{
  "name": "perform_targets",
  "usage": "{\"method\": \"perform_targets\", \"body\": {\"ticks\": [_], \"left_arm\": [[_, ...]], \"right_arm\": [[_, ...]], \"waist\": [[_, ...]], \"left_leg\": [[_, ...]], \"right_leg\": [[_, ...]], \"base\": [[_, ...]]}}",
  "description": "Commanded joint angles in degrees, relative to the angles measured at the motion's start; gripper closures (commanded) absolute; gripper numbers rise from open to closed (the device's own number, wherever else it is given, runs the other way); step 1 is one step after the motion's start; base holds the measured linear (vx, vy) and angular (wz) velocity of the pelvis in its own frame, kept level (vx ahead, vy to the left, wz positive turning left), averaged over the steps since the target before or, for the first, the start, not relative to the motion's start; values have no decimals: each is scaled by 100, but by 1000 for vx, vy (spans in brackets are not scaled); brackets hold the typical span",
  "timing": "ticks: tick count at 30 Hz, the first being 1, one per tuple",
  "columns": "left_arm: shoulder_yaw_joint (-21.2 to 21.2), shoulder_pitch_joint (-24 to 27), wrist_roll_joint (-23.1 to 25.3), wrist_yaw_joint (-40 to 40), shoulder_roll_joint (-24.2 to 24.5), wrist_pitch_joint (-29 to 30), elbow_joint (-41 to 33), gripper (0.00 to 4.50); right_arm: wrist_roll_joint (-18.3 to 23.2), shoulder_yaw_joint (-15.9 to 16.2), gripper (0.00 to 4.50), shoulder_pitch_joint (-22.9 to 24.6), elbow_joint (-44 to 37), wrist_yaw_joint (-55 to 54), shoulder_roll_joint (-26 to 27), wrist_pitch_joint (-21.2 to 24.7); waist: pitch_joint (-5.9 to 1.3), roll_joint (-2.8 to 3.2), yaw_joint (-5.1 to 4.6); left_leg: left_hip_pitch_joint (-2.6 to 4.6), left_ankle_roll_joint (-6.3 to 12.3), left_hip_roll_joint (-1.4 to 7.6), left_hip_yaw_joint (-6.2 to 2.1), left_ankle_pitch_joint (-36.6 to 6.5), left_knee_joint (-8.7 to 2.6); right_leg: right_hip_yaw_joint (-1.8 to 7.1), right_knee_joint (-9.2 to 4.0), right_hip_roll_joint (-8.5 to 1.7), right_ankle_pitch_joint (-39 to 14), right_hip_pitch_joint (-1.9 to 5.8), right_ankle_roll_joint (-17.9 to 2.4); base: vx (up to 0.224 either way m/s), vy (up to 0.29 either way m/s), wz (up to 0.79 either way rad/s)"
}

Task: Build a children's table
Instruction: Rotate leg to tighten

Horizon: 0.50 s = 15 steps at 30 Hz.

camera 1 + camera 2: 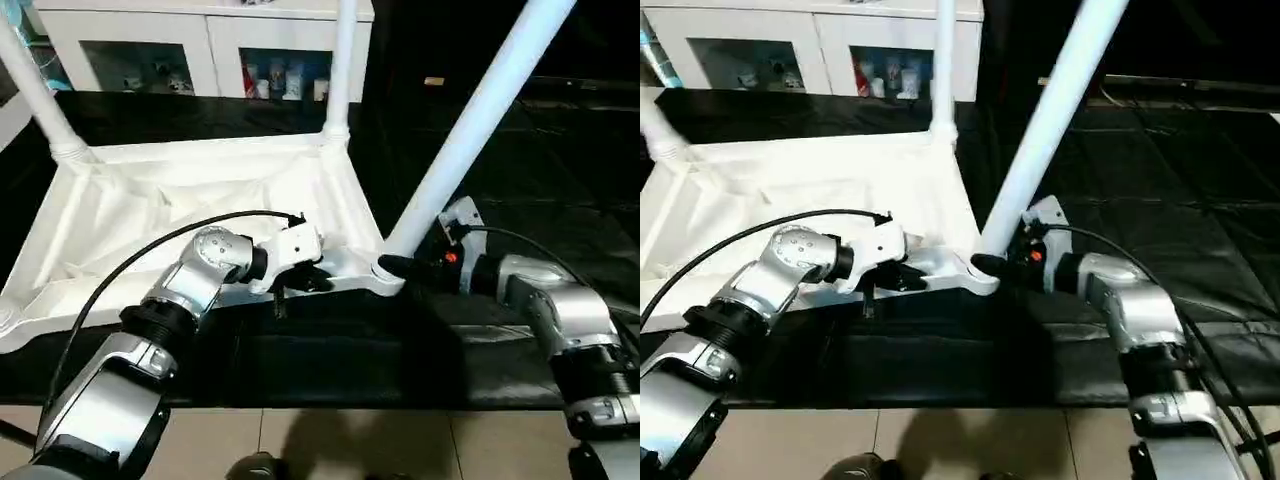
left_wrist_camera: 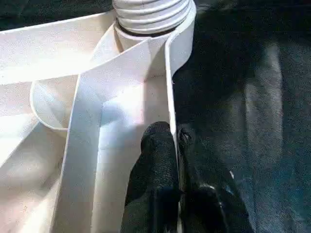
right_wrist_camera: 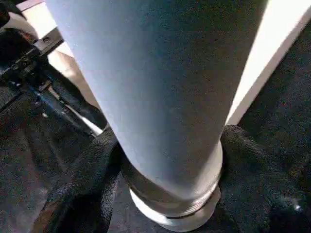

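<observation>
The upturned white plastic ribbed tabletop [image 1: 190,200] lies on the black mat [image 1: 560,180], its near rim pinched by the left gripper [image 2: 172,141] to steady it while the right gripper [image 3: 165,160] clasps the tilted white tubular leg [image 1: 480,120] at its corner socket [image 1: 385,280], seemingly for screwing.

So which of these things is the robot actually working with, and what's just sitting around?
Part of the job:
- upside-down white tabletop
- two legs standing in its far corners
- tilted leg at the near corner socket
- left gripper, pinching the tabletop's rim
- right gripper, around the tilted leg's base

Just lying about:
- white cabinet with glass doors
- black table mat
</observation>
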Motion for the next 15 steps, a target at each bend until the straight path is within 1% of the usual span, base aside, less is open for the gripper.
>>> {"method": "perform_targets", "body": {"ticks": [1, 3, 5, 6, 9, 10, 12, 13, 15], "left_arm": [[-126, -49, 72, -67, 7, -169, -2, 450], [-113, -44, 61, -94, -9, -212, 20, 450], [-87, -44, 57, -87, -28, -260, 55, 450], [-82, -45, 61, -84, -33, -284, 77, 450], [-82, -59, 89, -70, -37, -360, 146, 450], [-77, -77, 114, -49, -44, -412, 194, 450], [-72, -85, 127, -33, -49, -436, 220, 450], [-69, -88, 132, -29, -51, -439, 226, 450], [-63, -88, 129, -35, -57, -434, 227, 450]], "right_arm": [[32, 85, 182, 57, -66, 120, -37, 109], [33, 68, 182, 25, -41, 97, -36, 97], [38, 54, 182, -12, -9, 80, -53, 93], [20, 78, 182, -18, -4, 96, -74, 92], [-44, 142, 182, -9, -15, 107, -118, 99], [-72, 167, 182, 4, -18, 114, -131, 111], [-106, 201, 182, 26, -19, 120, -136, 105], [-115, 213, 182, 44, -23, 115, -129, 110], [-143, 234, 182, 81, -10, 79, -98, 91]], "waist": [[-481, -3, -22], [-477, -11, -28], [-482, -7, -30], [-484, -20, -35], [-486, -13, -29], [-488, -23, -30], [-488, -18, -27], [-486, -30, -31], [-481, -27, -27]], "left_leg": [[198, -36, 818, -369, -980, -460], [206, -89, 824, -374, -1025, -464], [211, -101, 824, -374, -1006, -465], [208, -94, 823, -369, -973, -467], [202, -60, 814, -368, -914, -458], [202, -44, 813, -365, -889, -454], [206, -37, 819, -367, -882, -456], [204, -29, 814, -362, -887, -455], [201, -39, 814, -365, -916, -455]], "right_leg": [[427, -383, -839, -787, 220, -1358], [429, -393, -839, -942, 210, -1331], [427, -389, -835, -918, 209, -1322], [425, -381, -828, -839, 210, -1327], [423, -377, -828, -787, 213, -1332], [422, -372, -826, -764, 214, -1333], [419, -368, -823, -765, 211, -1331], [420, -374, -819, -778, 209, -1328], [423, -380, -832, -861, 215, -1322]], "base": [[0, 0, 0], [0, 0, 0], [0, 0, 0], [0, 0, 0], [0, 0, 0], [0, 0, 0], [0, 0, 0], [0, 0, 0], [0, 0, 0]]}}
